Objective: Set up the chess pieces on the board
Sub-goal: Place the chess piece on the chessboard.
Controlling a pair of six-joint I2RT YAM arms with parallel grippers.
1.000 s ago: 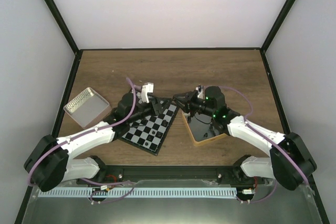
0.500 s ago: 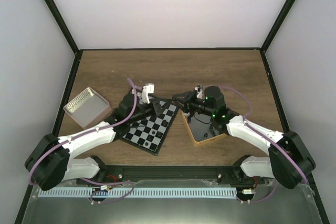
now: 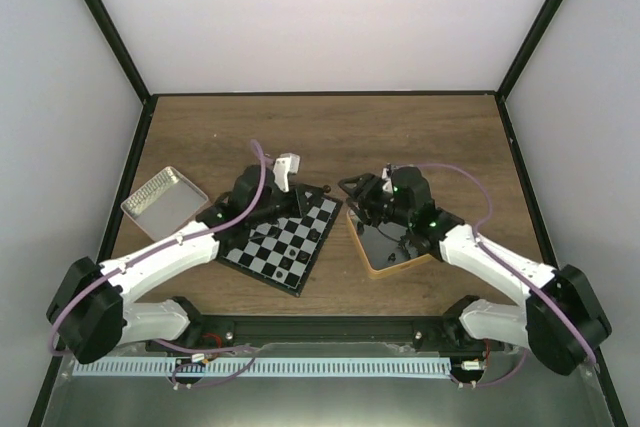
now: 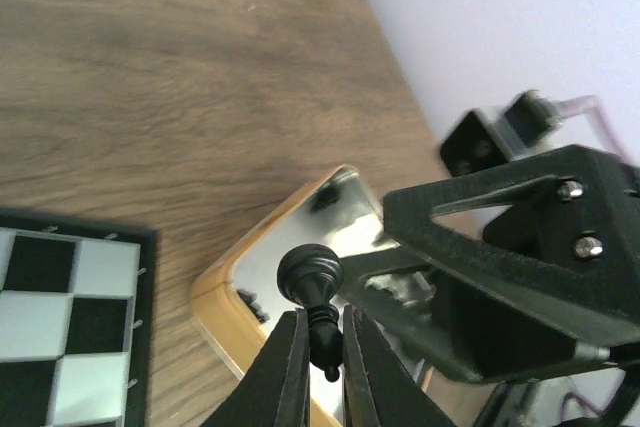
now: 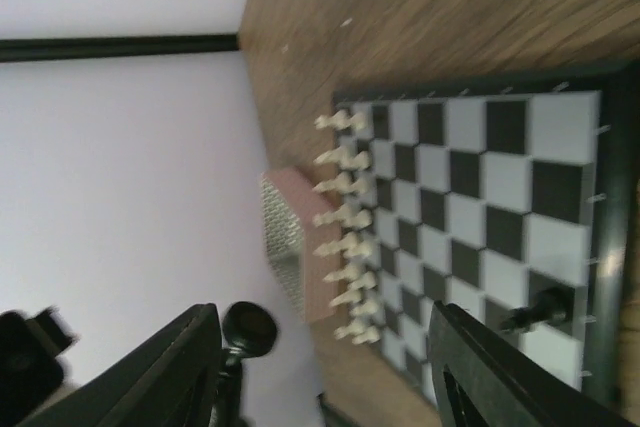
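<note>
**Black bishop changing hands just beside the board**

The left end effector (image 4: 322, 347) is clamped on the head of a black bishop (image 4: 310, 282), in the air by the board's back right corner. The right end effector (image 5: 325, 372) stands close by with its fingers wide apart. That grip is only on the head, so a brush between the two as they part could knock the bishop loose. A second ago the right fingers were nearly together and the left's apart.
</note>
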